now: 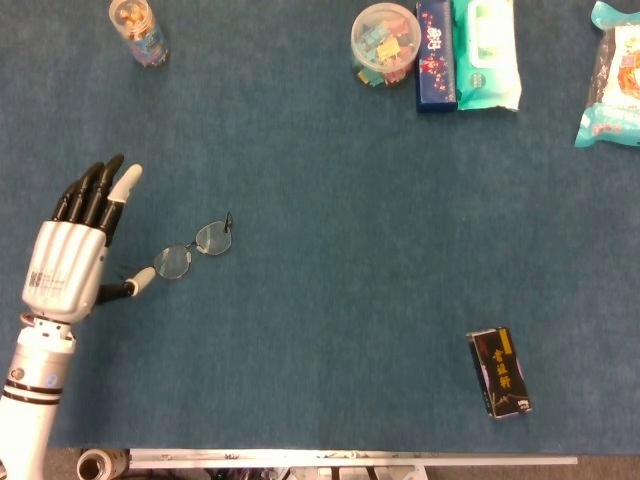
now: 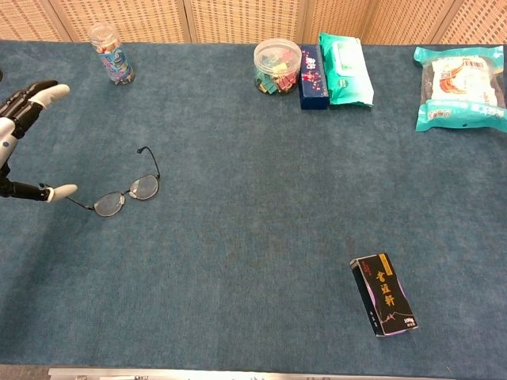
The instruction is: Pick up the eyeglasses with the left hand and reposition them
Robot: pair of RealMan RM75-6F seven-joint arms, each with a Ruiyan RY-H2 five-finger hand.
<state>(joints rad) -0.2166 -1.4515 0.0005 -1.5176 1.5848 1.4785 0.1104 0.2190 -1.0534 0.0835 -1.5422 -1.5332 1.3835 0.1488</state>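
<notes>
On the blue surface (image 1: pixel 320 300), the eyeglasses (image 1: pixel 192 250) lie beside the left hand (image 1: pixel 70 260), fingers spread, holding nothing; thumb contact is unclear. Black box (image 1: pixel 500 372) lettering is illegible. Right hand unseen.

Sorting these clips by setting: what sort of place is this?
Probably a robot test bench: a blue felt-covered table, assorted items like eyeglasses and a wet-wipes pack, with wicker screens behind.
</notes>
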